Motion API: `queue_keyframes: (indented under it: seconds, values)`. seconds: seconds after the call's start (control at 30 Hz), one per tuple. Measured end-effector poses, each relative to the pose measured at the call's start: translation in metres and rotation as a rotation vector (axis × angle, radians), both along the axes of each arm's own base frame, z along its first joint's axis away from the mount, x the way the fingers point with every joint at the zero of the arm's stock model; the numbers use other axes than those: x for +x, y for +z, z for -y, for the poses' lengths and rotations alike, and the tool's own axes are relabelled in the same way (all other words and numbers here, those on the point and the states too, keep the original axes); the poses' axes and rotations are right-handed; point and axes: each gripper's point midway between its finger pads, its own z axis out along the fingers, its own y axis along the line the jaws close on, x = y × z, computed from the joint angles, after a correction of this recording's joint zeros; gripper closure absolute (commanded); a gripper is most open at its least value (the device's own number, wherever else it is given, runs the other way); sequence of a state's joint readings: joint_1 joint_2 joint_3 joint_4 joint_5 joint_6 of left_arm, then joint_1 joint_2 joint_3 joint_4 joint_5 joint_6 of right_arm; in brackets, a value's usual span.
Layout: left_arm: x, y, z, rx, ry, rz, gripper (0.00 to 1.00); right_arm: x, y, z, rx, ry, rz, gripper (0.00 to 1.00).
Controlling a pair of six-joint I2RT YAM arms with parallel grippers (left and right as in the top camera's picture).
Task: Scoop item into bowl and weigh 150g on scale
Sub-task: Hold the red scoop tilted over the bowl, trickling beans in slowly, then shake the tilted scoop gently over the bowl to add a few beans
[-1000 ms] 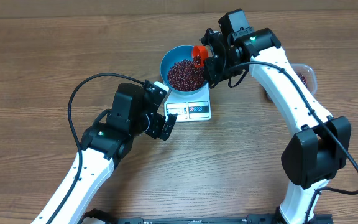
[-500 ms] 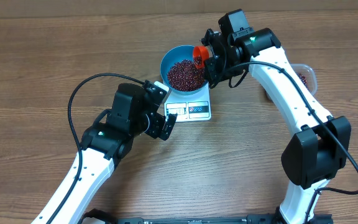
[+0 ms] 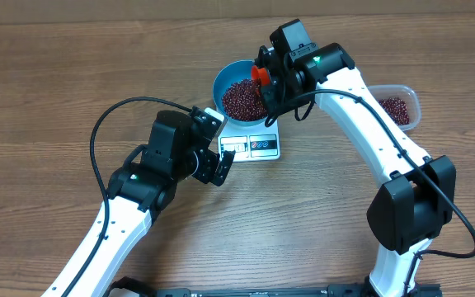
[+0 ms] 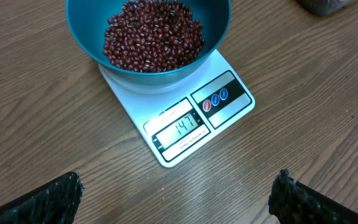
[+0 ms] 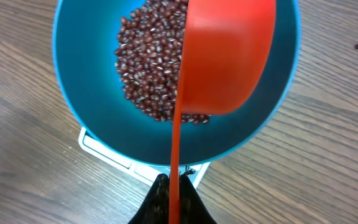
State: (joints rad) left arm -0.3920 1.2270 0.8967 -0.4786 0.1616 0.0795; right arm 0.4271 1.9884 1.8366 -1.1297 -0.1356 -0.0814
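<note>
Wood-grain surface (image 3: pixel 48 82), both arms in over it. Left claw (image 3: pixel 218 167) hangs just left of the scale's near edge, fingers (image 4: pixel 48 199) wide apart, gripping nothing, wrist camera aimed at the readout. Scale (image 4: pixel 229 99) lies flat near the middle of the surface; its display (image 4: pixel 180 129) reads 147, with three small round button marks on the panel beside it. Bowl (image 3: pixel 223 78) sits on the scale's platform, overhanging the far side. Beans (image 3: pixel 242 99) form a loose heap covering the bowl floor, well below the rim. Red scoop (image 5: pixel 229 56) is over the right half of the bowl, tipped onto its side with its outer shell toward the right wrist camera; can't tell if anything is in it. Right claw (image 5: pixel 169 202) is clamped together on the scoop's thin handle, just above the bowl's right rim. Clear tub (image 3: pixel 415 103) at far right, well apart from the scale, holds more beans.
</note>
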Motion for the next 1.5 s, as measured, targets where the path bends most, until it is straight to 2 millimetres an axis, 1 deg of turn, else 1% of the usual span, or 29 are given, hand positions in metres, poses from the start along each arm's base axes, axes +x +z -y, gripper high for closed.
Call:
queue_keyframes:
  seconds: [0.47, 0.7, 0.97, 1.2, 1.5]
  values:
    - [0.000, 0.000, 0.000, 0.000, 0.000, 0.000, 0.00, 0.004, -0.001, 0.007, -0.060, -0.001, 0.030, 0.96]
    - [0.000, 0.000, 0.000, 0.000, 0.000, 0.000, 0.00, 0.001, -0.002, 0.001, -0.119, 0.020, 0.059, 0.96]
    - [0.000, 0.000, 0.000, 0.000, 0.000, 0.000, 0.00, 0.001, -0.002, 0.002, -0.132, 0.020, 0.066, 0.96]
    - [0.000, 0.000, 0.000, 0.000, 0.000, 0.000, 0.00, -0.001, -0.001, -0.003, -0.066, 0.028, 0.034, 0.96]
    - [0.000, 0.000, 0.000, 0.000, 0.000, 0.000, 0.00, 0.004, 0.002, 0.009, 0.059, -0.005, -0.023, 0.96]
